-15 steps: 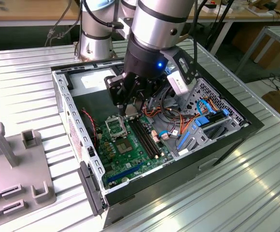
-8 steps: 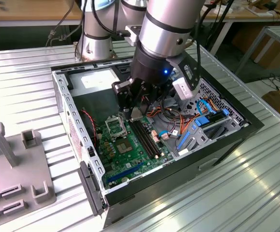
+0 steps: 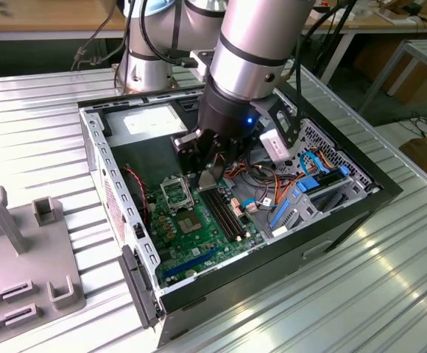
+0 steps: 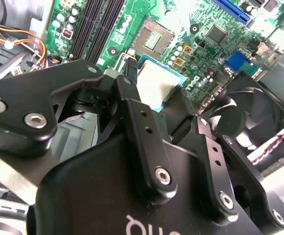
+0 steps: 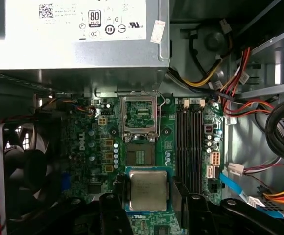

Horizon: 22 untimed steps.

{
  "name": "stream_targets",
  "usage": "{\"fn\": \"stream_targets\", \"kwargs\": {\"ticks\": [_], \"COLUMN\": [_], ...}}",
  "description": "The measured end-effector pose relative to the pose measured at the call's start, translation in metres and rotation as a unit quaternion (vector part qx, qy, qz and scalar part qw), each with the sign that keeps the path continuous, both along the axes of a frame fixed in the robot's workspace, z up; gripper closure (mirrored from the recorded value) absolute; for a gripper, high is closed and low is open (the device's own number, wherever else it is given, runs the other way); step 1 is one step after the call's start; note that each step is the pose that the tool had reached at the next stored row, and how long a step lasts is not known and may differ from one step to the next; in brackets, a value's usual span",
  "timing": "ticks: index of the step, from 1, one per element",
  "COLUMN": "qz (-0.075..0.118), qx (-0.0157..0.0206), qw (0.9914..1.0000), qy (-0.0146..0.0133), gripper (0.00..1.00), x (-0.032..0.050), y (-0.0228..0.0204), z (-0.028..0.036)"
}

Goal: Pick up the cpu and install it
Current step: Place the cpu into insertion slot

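- A workshop is seen, with a ribbed metal bench [image 3: 390,279] on which an open computer case [image 3: 272,259] is laid near the middle; a grey fixture [image 3: 22,250] is set at the bench edge on the exterior view's left.
- The gripper [image 4: 156,93] is held inside the case, and its jaws are clamped on two opposite edges of the cpu [image 5: 148,190].
- The pick-up is judged done: the cpu is carried above the green board [image 5: 88,147], grey face up, and is not yet seated.
- Just beyond it the socket [image 5: 139,155] is seen, apparently bare, with its metal frame swung open, so the fitting is left to do.
- Memory slots [image 5: 191,147] are found beside the socket, a fan [image 5: 24,166] at one case wall and coloured cables [image 5: 240,83] at the opposite wall.
- Farthest, a grey power-supply box [image 5: 78,44] is fixed along the case's end wall.
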<state>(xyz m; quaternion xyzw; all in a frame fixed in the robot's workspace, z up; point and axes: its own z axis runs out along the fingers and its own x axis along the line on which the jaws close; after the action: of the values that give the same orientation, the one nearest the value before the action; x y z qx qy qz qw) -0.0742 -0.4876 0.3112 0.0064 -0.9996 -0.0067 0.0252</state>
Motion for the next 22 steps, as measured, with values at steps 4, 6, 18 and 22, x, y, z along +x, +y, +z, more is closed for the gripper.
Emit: {"fn": "stream_targets", "kwargs": {"ticks": [4,6,18,22], "qz": [0.0,0.001,-0.007,-0.007], "qx": [-0.0001,0.0,0.0001,-0.0001], "qw": [1.0,1.0,0.99998,0.99998], "qy": [0.0,0.0,0.0,0.0002], "gripper": [0.53,0.53,0.53,0.53], "x": [-0.0042,-0.0082,-0.0094,-0.0095], "y": [0.0,0.0,0.0015,0.0013], "z": [-0.0075,-0.0151,-0.0906,-0.0929]}}
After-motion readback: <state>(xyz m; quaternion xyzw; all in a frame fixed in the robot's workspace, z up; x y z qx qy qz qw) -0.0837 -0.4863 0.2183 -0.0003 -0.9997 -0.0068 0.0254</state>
